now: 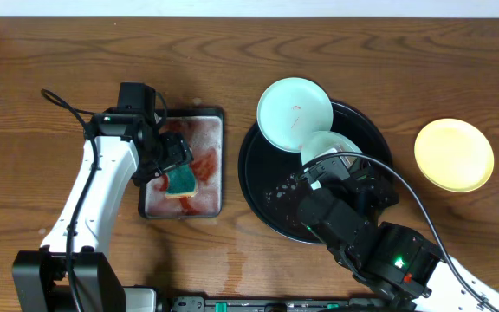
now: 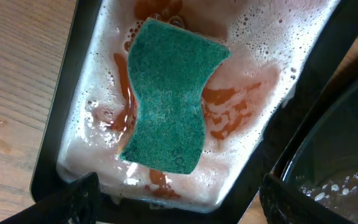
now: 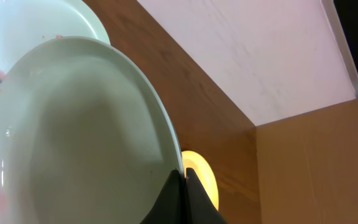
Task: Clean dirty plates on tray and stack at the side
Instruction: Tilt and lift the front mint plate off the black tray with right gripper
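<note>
My right gripper (image 3: 183, 179) is shut on the rim of the white plate (image 3: 73, 137), holding it tilted above the round black tray (image 1: 258, 186). In the overhead view the white plate (image 1: 329, 144) shows just past the right gripper (image 1: 323, 169). The pale blue plate (image 1: 294, 113) rests on the tray's far rim and carries a small red smear. On the bare wood to the right lies the pale yellow plate (image 1: 454, 154). My left gripper (image 2: 179, 211) stands open over a green sponge (image 2: 169, 102), with nothing between its fingers.
The sponge (image 1: 180, 182) lies in a rectangular black-rimmed dish (image 1: 221, 117) full of red-stained suds, left of the tray. Water drops sit on the tray floor. A wall runs along the table's far edge.
</note>
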`<state>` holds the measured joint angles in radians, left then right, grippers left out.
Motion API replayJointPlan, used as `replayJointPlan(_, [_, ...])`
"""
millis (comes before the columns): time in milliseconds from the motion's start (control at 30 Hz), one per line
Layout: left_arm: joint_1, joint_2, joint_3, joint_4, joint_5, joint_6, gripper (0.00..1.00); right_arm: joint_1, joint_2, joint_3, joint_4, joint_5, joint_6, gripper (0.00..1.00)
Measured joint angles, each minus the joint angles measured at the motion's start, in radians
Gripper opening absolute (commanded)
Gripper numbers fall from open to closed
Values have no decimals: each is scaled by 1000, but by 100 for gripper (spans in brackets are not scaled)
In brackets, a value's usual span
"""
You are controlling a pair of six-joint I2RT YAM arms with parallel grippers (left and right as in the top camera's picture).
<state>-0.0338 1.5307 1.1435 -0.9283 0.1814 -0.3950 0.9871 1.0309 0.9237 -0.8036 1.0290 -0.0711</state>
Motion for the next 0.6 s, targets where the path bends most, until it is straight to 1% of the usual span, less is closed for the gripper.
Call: replayJointPlan(600, [0, 0, 0, 0, 0, 0, 83, 0, 0, 0, 3, 0, -7, 1])
